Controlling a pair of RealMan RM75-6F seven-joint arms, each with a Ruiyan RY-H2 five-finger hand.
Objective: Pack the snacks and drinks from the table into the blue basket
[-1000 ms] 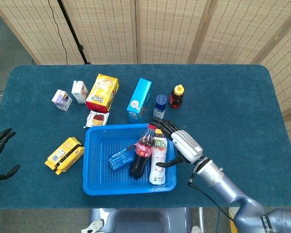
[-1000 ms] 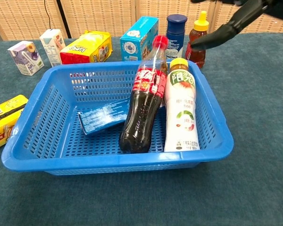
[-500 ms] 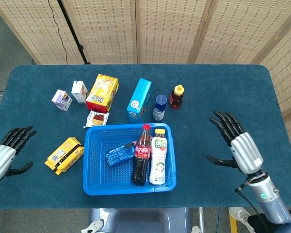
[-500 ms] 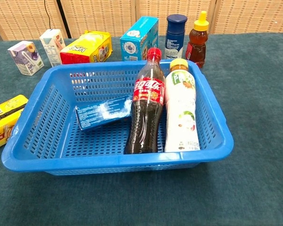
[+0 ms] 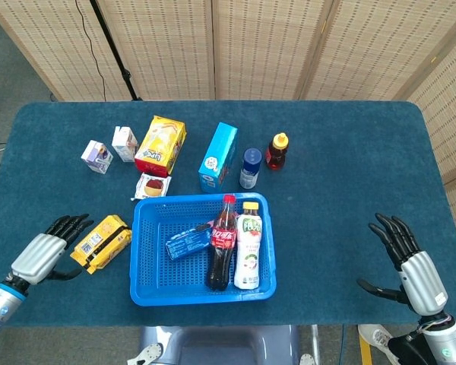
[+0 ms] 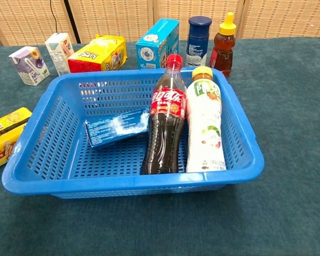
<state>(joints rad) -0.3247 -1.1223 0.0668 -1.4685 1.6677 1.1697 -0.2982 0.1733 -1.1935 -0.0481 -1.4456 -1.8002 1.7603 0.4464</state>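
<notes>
The blue basket (image 5: 152, 289) (image 6: 245, 133) holds a cola bottle (image 5: 220, 247) (image 6: 166, 122), a white drink bottle (image 5: 248, 247) (image 6: 204, 125) and a blue snack pack (image 5: 187, 243) (image 6: 116, 127). A yellow snack bag (image 5: 101, 242) (image 6: 4, 136) lies left of the basket. My left hand (image 5: 47, 252) is open, its fingers reaching the bag's left end. My right hand (image 5: 410, 266) hovers open far right of the basket. Neither hand shows in the chest view.
Behind the basket stand a blue carton (image 5: 218, 157), a blue can (image 5: 250, 167), a honey bottle (image 5: 277, 150), a yellow-red snack bag (image 5: 161, 145), a small pudding pack (image 5: 152, 185) and two small drink cartons (image 5: 125, 143) (image 5: 97, 157).
My left hand has moved right toward the yellow snack bag. My right hand has pulled away from the basket and moved toward the table's near right edge.
</notes>
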